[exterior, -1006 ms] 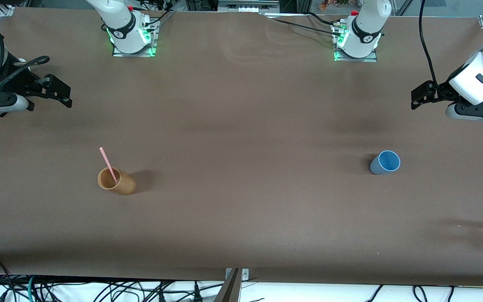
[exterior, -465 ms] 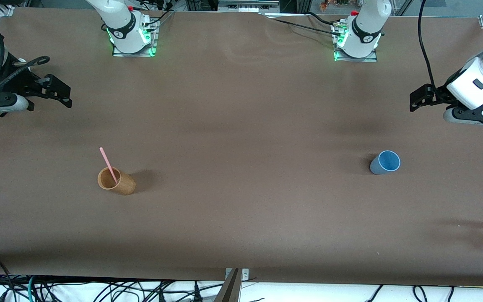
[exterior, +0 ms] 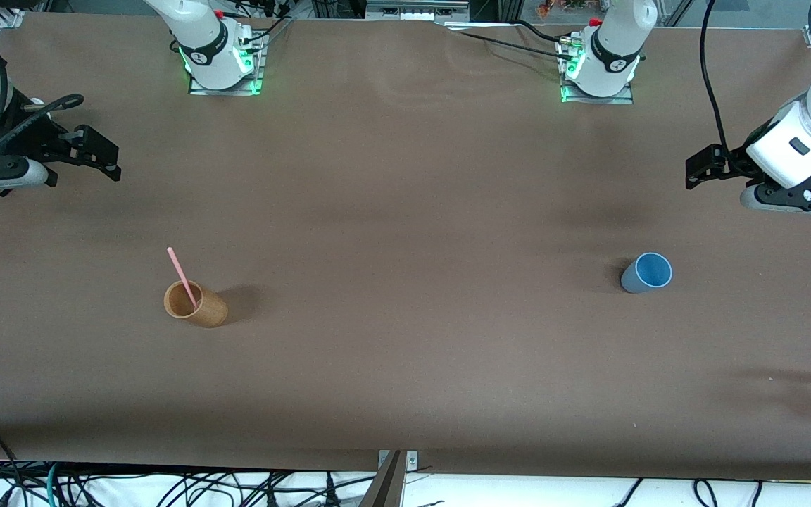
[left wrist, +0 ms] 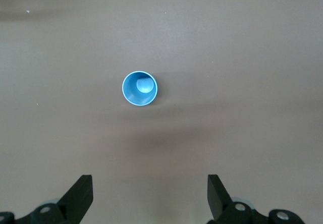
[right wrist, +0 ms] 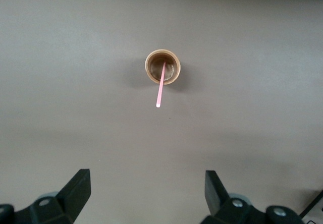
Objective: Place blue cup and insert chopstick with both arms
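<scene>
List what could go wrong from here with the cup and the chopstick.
The chopstick leans loosely in the wooden cup; a skewed pull by the right gripper might tip that cup. The blue cup stands upright and alone; the open left gripper could knock it over if it closes off-centre. The two cups stand near different ends of the table, so the carry is long.

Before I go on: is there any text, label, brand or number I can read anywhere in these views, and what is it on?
No text reads clearly in any view.
Left arm base: small dark mark on its band, too small to read.
Right arm base: a similar mark, too small to read.
Blue cup: no markings visible.
Wooden cup and chopstick: no markings visible.
Left gripper and right gripper: no labels visible.
</scene>
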